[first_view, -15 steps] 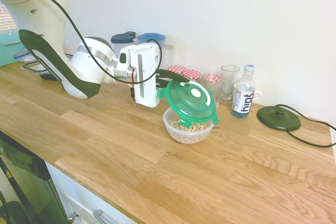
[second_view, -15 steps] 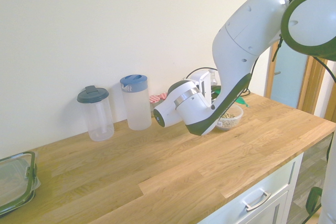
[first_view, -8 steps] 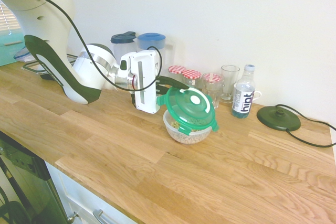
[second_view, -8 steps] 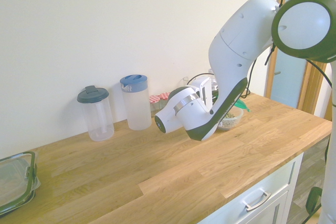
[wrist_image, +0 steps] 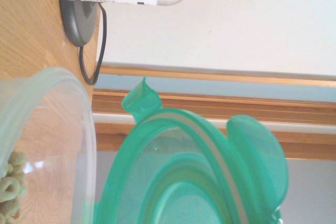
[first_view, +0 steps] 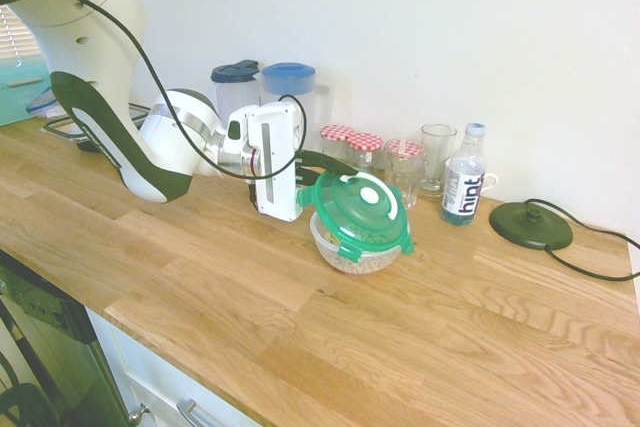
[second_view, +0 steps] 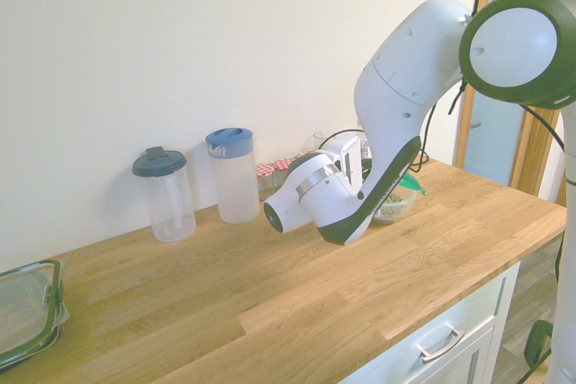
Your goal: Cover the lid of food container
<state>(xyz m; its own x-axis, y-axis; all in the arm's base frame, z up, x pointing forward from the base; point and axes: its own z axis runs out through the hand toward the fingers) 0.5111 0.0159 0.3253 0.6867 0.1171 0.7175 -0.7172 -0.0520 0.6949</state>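
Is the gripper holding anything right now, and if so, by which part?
Yes: the gripper holds the green lid by its white handle on top, tilted over the food container.

Your first exterior camera is looking down across the bench (first_view: 420, 317) with the arm entering from frame left. Your second is facing it from the opposite end, arm at right. Both are sharing the food container (first_view: 358, 253). Your wrist camera is sitting close against the lid (wrist_image: 189, 177).

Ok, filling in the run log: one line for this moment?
phase: placing | round translucent green lid tilted on whitish plastic cereal bowl, not flat | gripper at lid's white handle | clips unfastened
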